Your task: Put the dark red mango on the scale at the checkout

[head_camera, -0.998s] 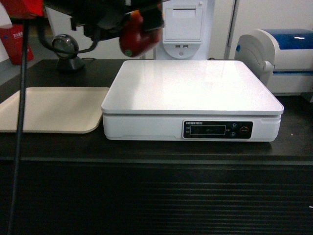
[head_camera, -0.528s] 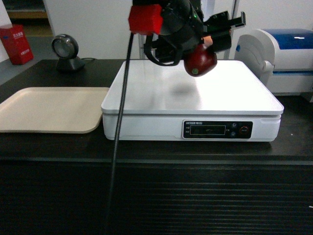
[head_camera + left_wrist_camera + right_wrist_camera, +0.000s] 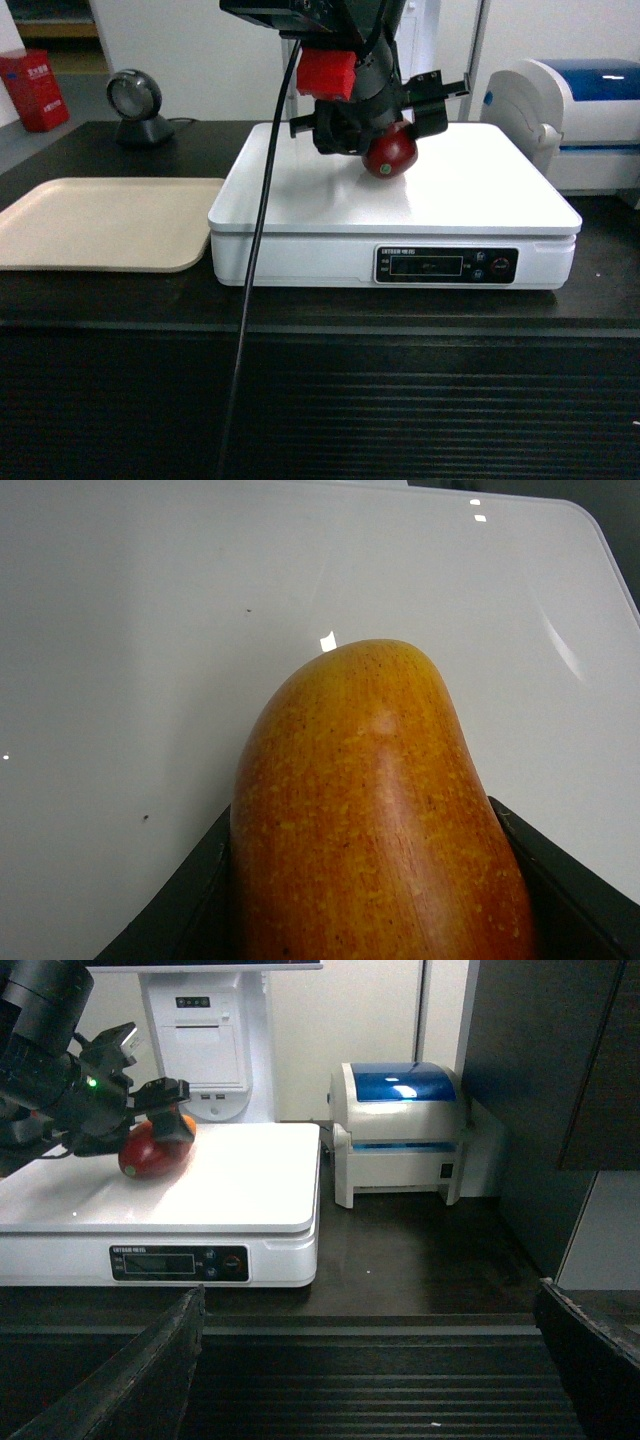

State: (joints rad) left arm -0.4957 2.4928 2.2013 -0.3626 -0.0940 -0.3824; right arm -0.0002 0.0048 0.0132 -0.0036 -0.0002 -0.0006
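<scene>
Gripping the mango (image 3: 390,153) between its two black fingers, the left claw (image 3: 375,135) was closed on the fruit's back half, with the rounded free end poking out in front. In the left wrist view the fingers (image 3: 195,900) pressed on both flanks of the yellow-orange side. The fruit sat low over the scale (image 3: 470,200), toward the back edge of its white plate, touching it or just above; I could not tell which. I judged the mango firm, fairly heavy and glossy-skinned, so apt to slip or roll; a hold across its widest middle seemed safest. The right claw (image 3: 360,1380) hung wide open and empty, off the bench's (image 3: 110,295) front edge, well apart from the scale.
</scene>
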